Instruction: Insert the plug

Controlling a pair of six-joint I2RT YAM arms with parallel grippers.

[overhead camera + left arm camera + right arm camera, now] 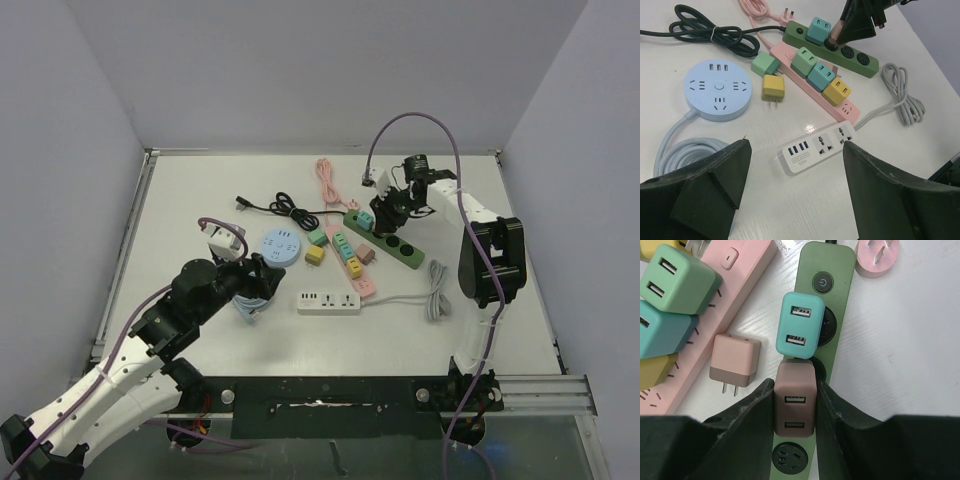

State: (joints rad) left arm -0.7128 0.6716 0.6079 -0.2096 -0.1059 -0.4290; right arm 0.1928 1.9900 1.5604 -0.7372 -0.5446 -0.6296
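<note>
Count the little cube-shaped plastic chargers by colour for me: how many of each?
Green plastic cube chargers: 2
Teal-blue plastic cube chargers: 2
Yellow plastic cube chargers: 2
Pink-and-tan plastic cube charger: 1
Brown plastic cube charger: 1
Total: 8

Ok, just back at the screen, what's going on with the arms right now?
The right gripper is shut on a brown charger, holding it at a socket of the green power strip, right next to the teal charger sitting on that strip. Whether its prongs are fully in cannot be seen. The left gripper is open and empty, hovering over the light-blue coiled cable at the near side.
</note>
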